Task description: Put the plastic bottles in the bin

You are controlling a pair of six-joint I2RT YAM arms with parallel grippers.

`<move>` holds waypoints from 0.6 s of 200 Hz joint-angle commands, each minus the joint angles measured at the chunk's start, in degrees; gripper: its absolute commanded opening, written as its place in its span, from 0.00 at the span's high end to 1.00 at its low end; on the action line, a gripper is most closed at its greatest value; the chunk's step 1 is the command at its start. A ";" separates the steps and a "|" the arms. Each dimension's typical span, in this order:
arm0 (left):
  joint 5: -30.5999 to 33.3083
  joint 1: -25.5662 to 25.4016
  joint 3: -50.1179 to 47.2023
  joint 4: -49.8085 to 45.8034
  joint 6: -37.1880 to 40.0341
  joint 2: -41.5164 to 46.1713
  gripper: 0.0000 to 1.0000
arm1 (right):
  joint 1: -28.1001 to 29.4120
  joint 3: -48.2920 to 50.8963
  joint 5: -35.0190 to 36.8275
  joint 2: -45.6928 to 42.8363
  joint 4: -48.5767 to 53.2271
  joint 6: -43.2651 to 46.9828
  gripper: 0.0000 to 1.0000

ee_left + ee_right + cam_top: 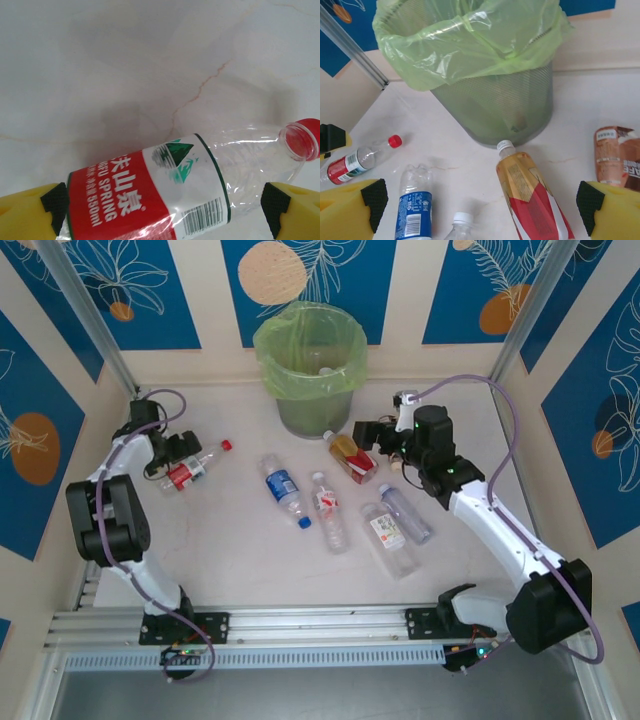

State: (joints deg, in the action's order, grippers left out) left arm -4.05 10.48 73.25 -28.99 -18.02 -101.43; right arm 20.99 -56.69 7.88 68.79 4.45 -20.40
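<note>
**Both grippers wide open, bottles spread across the tabletop**

At the far left we see the left gripper [178, 456] with its jaws spread wide. A clear bottle with a red label and red cap [190, 471] lies on its side between them. In the left wrist view this bottle [150, 195] lies between the two yellow fingers [295, 210]; we cannot tell whether either pad touches it.

Toward the middle of the pale tabletop [240, 540], a blue-labelled bottle [283, 487] and a clear one with a red-and-white label [328, 510] lie flat. Behind them stands the bin [315, 412], with a yellow-green bag as lining.

Further right, an amber bottle with a red label [352, 457] lies just in front of the bin, and two more clear bottles [388, 535] lie nearer us. The right gripper [375, 435] hangs above the amber bottle — jaws apart, holding nothing. A brown-red packet [617, 157] lies at the right of its wrist view.
</note>
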 commanded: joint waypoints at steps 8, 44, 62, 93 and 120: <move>-5.12 0.33 0.46 0.35 0.92 -1.20 0.00 | -0.60 0.48 1.92 -2.65 0.23 -2.24 0.01; -7.91 -0.28 -3.88 2.25 -1.67 1.12 0.00 | -0.77 0.24 3.79 -2.33 -1.46 -4.46 0.00; -7.07 -2.02 -5.72 1.34 -0.74 2.67 0.00 | -0.78 -0.56 3.99 -1.76 -1.17 -5.36 0.00; -3.40 -5.18 -7.44 -2.15 1.21 4.04 0.00 | -0.78 -1.38 4.02 -0.40 -1.21 -6.90 0.00; -0.13 -8.35 -8.73 -2.72 3.67 4.24 0.00 | -0.78 -2.46 3.73 1.18 -0.94 -8.06 0.01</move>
State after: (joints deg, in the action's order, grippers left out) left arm -7.35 4.64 65.69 -29.26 -17.39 -98.74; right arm 20.43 -56.55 10.63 68.55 3.90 -26.22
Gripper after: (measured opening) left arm 0.997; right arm 0.996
